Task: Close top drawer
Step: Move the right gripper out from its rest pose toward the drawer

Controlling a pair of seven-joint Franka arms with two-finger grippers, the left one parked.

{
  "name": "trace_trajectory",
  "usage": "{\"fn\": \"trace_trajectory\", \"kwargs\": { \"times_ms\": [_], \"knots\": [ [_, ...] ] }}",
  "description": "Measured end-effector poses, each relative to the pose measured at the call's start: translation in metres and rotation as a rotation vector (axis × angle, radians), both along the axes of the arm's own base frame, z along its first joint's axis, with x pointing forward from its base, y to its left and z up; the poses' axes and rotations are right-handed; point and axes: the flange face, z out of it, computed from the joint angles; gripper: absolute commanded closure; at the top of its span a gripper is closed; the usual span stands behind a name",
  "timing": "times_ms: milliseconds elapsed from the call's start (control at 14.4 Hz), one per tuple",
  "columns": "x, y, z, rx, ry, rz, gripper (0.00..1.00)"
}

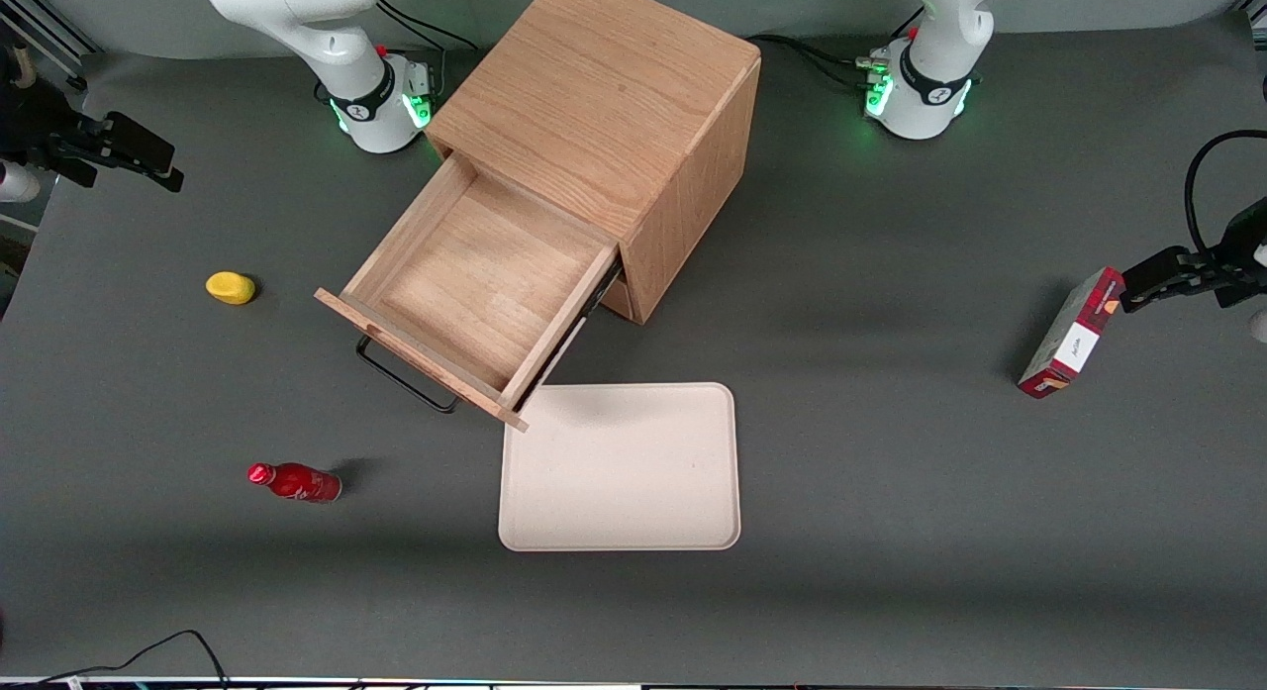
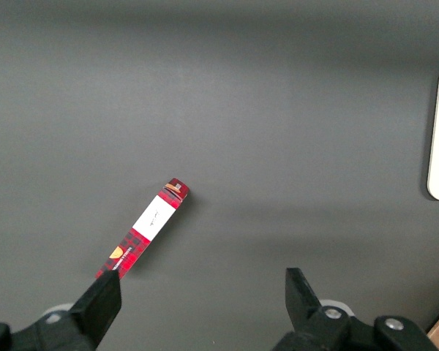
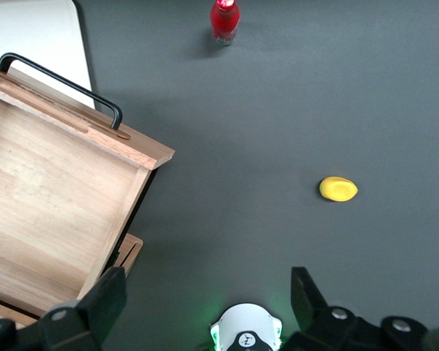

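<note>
While the drawer (image 1: 482, 286) stands pulled out of the cabinet (image 1: 604, 116), its handle (image 3: 62, 84) is untouched. The tool (image 3: 205, 300) hangs wide, holding nothing, above the surface (image 3: 278, 131) beside the drawer.

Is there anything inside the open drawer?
No, the top drawer shows only its bare wooden floor, and the open gripper hangs apart from it above the table.

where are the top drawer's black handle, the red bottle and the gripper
top drawer handle (image 1: 401, 375), front view, on the black wire bar.
red bottle (image 1: 302, 482), front view, on its body.
gripper (image 3: 208, 296), right wrist view, midway between its open fingers, above the table beside the drawer.
</note>
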Motion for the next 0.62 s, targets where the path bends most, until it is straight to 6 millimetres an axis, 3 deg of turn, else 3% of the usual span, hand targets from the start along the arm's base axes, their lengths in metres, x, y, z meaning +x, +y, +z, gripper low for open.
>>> {"fn": "trace_trajectory", "kwargs": {
  "times_ms": [624],
  "knots": [
    [0.0007,-0.0034,0.0053,0.001,-0.012,-0.005,0.0]
  ]
}}
